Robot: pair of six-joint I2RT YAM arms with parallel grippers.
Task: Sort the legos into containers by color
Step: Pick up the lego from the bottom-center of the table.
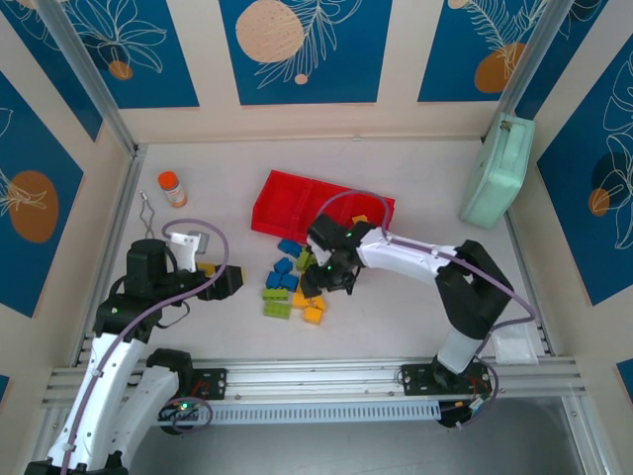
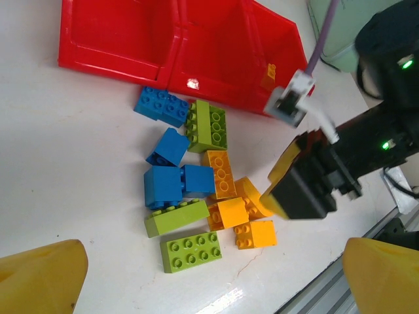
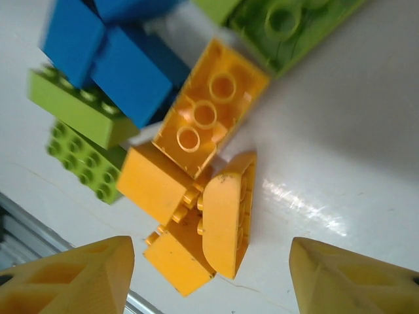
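**Right jaws wide over the yellow-orange legos**

The right gripper (image 3: 211, 252) hangs over the loose legos (image 1: 292, 287) on the desk (image 1: 415, 317). Its jaws are wide with nothing gripped. A cluster of yellow-orange bricks (image 3: 196, 190) lies right below it in the wrist view.

The left gripper (image 2: 215, 252) sits off to the left of the pile, jaws also wide and holding nothing.

The pile lies just in front of the red tray (image 2: 118, 29). It has four blue bricks (image 2: 163, 186), three lime green bricks (image 2: 191, 250) and four yellow-orange ones, mostly touching each other. One single yellow-orange brick (image 2: 270, 70) is already in the tray's end compartment nearest the right arm.

An orange-capped bottle (image 1: 172, 188) stands left of the tray. A mint-green case (image 1: 497, 170) stands at the far right, well apart.
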